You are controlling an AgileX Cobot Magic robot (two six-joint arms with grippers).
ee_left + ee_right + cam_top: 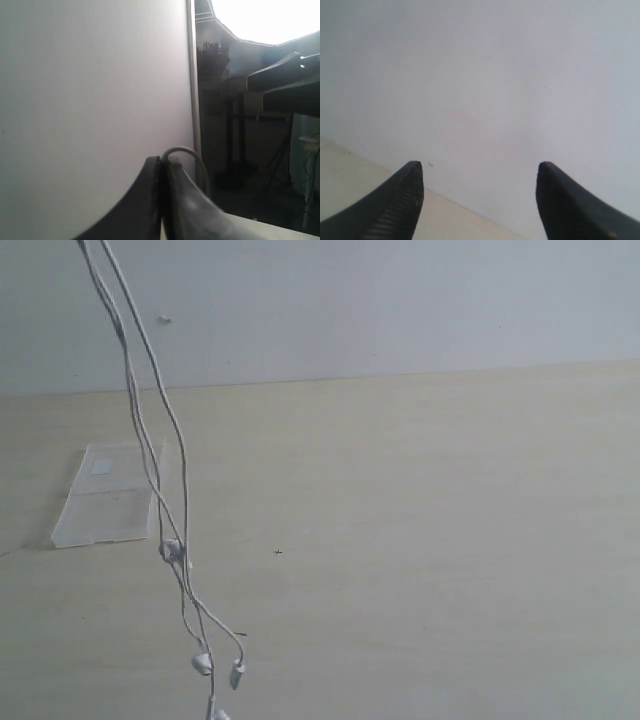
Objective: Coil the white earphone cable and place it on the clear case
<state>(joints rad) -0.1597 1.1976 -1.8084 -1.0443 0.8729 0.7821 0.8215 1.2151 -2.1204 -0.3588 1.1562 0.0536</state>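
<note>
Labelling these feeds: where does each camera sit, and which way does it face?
Exterior: off the arms, looking across the table at wall, clear case and hanging white earphone cable; no arm shows.
Left wrist: on its arm, facing wall; left claw shut on the cable.
Right wrist: facing wall; right claw open.
Shared: cable, exterior and left.

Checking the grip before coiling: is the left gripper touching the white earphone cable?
Touching. The left wrist view shows the left gripper shut on the white earphone cable, which loops out from between its closed jaws.

One white earphone cable [172,550], one clear case [105,505], and two hands: left hand [162,162], right hand [480,169].
</note>
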